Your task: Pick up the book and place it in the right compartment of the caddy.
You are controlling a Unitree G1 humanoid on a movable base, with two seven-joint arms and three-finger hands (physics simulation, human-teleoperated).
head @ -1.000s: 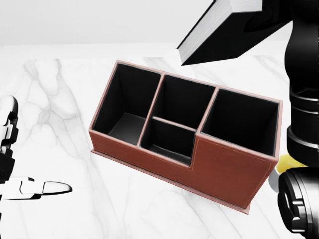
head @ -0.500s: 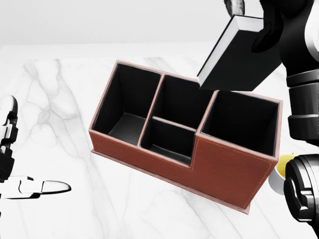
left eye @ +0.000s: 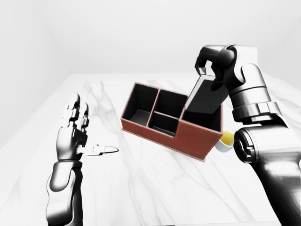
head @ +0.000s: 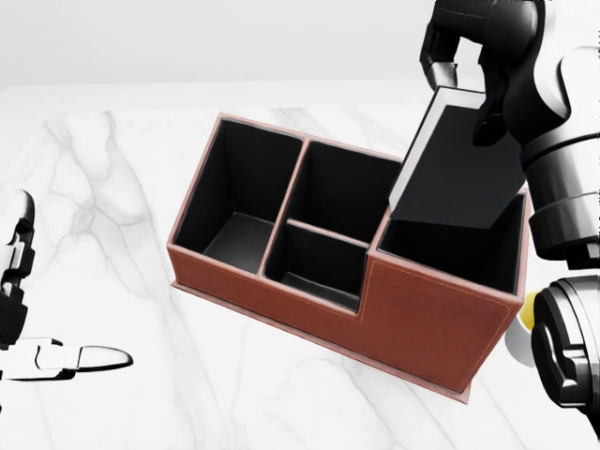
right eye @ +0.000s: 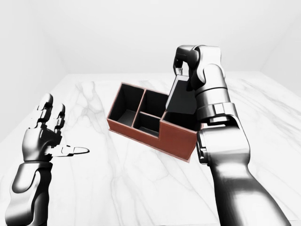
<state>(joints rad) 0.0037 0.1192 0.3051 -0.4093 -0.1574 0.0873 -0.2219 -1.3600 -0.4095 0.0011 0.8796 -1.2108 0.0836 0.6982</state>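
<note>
Right hand (head: 464,61) is clamped on the top end of the book (head: 459,169), which hangs tilted w/ its lower corner dipping into the right compartment of the caddy (head: 309,300). Left hand (left eye: 75,134) idle, fingers spread apart, well left of the caddy above the marble surface (head: 112,187). Risks, as I judge: book is slanted, so its lower edge could catch the divider or far wall & jam, or tip the caddy; letting go early may leave it leaning out over the rim. Small yellow thing (left eye: 227,137) just right of the caddy could get knocked. No brand, label or writing readable on anything
</note>
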